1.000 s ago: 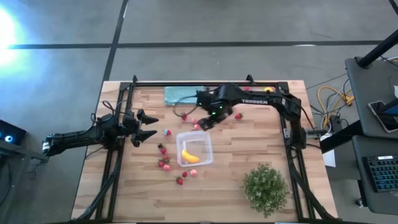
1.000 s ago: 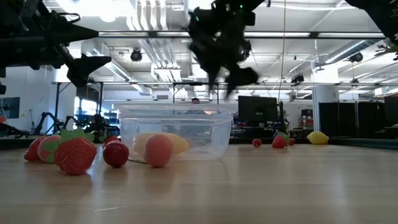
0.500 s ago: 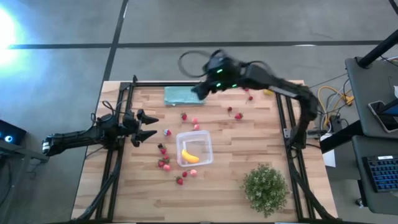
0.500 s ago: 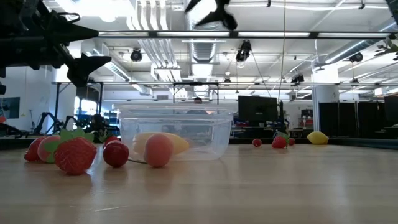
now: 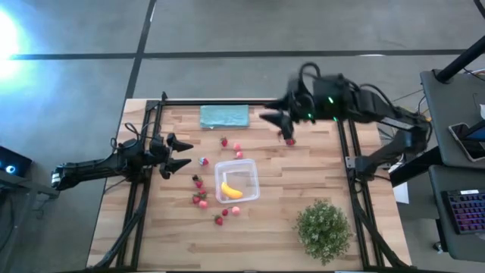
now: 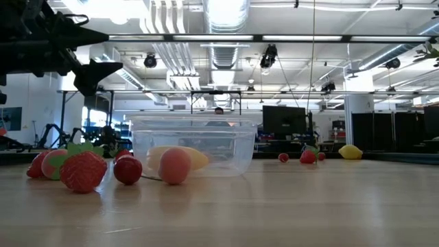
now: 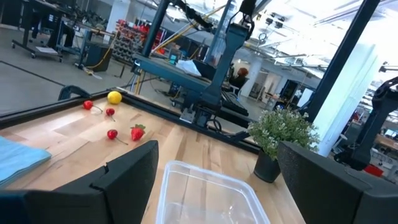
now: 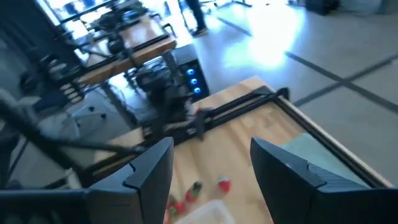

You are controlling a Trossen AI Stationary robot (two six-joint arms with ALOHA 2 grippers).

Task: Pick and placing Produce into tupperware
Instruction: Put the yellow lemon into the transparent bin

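Tupperware [image 5: 237, 182] mid-table, strawberries [image 5: 200, 199] beside; left gripper [image 5: 179, 154] spread, right gripper [image 5: 277, 126] parted, empty.

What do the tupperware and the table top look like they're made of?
The tupperware looks like clear, glossy plastic: the banana inside shows through its wall in the low view. The table top looks like pale wood planks with a matte finish; grain and board seams show.

Strong glare is seen at the high view's left edge. The right wrist view is blurred; a patch of floor is overexposed.
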